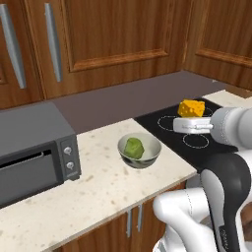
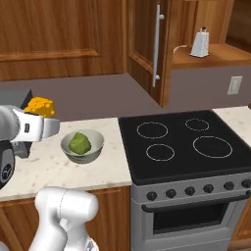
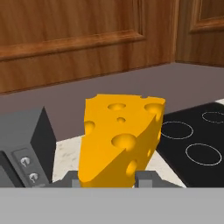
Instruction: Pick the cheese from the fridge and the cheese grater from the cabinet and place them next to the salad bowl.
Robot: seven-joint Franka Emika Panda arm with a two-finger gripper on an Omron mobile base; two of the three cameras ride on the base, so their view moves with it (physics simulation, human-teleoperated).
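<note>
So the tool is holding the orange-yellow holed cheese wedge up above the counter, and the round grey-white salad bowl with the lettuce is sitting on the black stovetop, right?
Not quite. The tool does hold the orange-yellow holed cheese wedge above the counter, but the round grey-white salad bowl with its green lettuce sits on the speckled beige counter, left of the black stovetop, not on it. The right base view shows this.

Free room and obstacles around the salad bowl [image 1: 140, 150]. Bare speckled counter [image 1: 98, 189] lies open in front of the bowl and on its left, as far as the grey toaster oven [image 1: 34, 147], which closes that side. To the right, the flat black cooktop [image 2: 186, 147] leaves passage above. Closed wooden wall cabinets [image 1: 113, 39] bound the space behind.
</note>
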